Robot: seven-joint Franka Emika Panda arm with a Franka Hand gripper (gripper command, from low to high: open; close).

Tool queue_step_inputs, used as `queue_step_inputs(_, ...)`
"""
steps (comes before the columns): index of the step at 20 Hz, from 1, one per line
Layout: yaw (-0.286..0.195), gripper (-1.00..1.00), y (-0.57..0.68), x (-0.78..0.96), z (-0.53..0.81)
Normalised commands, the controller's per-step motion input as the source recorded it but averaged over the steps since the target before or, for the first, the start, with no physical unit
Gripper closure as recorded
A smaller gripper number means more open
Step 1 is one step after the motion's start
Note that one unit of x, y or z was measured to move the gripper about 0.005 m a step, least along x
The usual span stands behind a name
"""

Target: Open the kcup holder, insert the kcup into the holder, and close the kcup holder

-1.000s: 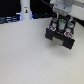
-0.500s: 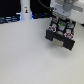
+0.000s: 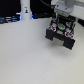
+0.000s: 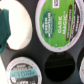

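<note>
The black kcup holder [image 3: 61, 34] stands at the exterior view's right with its tray of pod slots out towards the front. My gripper [image 3: 61, 19] hangs straight over the tray, low and close. A kcup with a green top [image 3: 61, 23] shows just under it; I cannot tell if it is held or resting in a slot. In the wrist view this green-topped kcup [image 4: 57, 22] fills the upper right, very near. Beside it is an empty round slot [image 4: 55, 67] and another pod [image 4: 22, 70]. My fingers do not show clearly.
A white bottle-shaped object [image 3: 25, 10] stands at the back on the exterior view's left. The white table [image 3: 25, 55] spreads out in front of the holder. A teal shape [image 4: 7, 25] lies over a white round pod top in the wrist view.
</note>
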Motion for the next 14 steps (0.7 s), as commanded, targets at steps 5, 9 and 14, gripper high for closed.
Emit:
queue_step_inputs(5, 0.072, -1.0, -0.37, 0.41, 0.42)
queue_step_inputs(9, 0.062, -1.0, -0.45, 0.49, 0.26)
queue_step_inputs(14, 0.045, -1.0, -0.45, 0.54, 0.16)
